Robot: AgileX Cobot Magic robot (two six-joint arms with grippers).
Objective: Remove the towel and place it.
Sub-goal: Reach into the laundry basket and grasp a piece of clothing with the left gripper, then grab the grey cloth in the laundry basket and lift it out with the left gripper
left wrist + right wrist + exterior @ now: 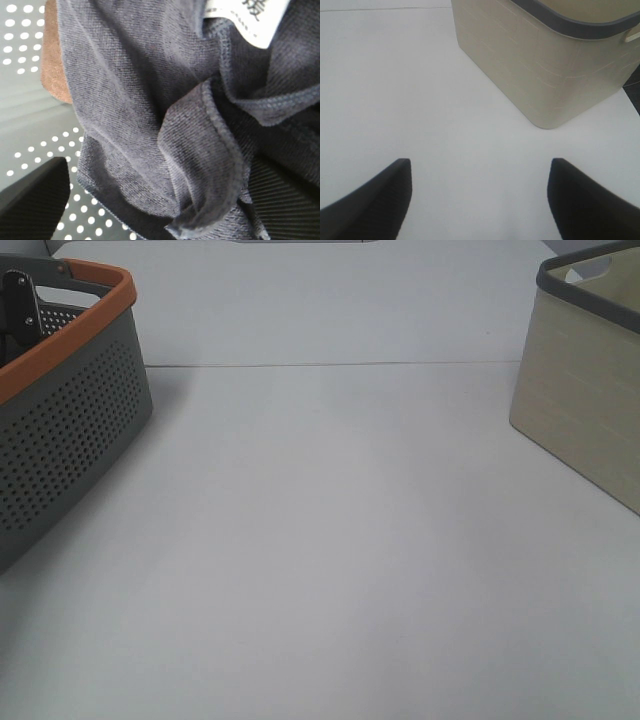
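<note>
The dark navy towel [150, 100] fills the left wrist view, crumpled, with hemmed folds and a white tag [245, 17] at one corner. It lies inside the grey perforated basket [30, 115]. My left gripper [160, 200] is open, its two dark fingers [35, 195] set wide apart on either side of a towel fold. In the exterior high view only a black part of the left arm [20, 300] shows, inside the orange-rimmed grey basket [70, 420]; the towel is hidden there. My right gripper [480, 195] is open and empty above the white table.
A beige basket with a dark grey rim [585, 410] stands at the right of the table [330, 540] and also shows in the right wrist view [545, 65]. A brown cloth-like thing [52, 60] lies beside the towel in the grey basket.
</note>
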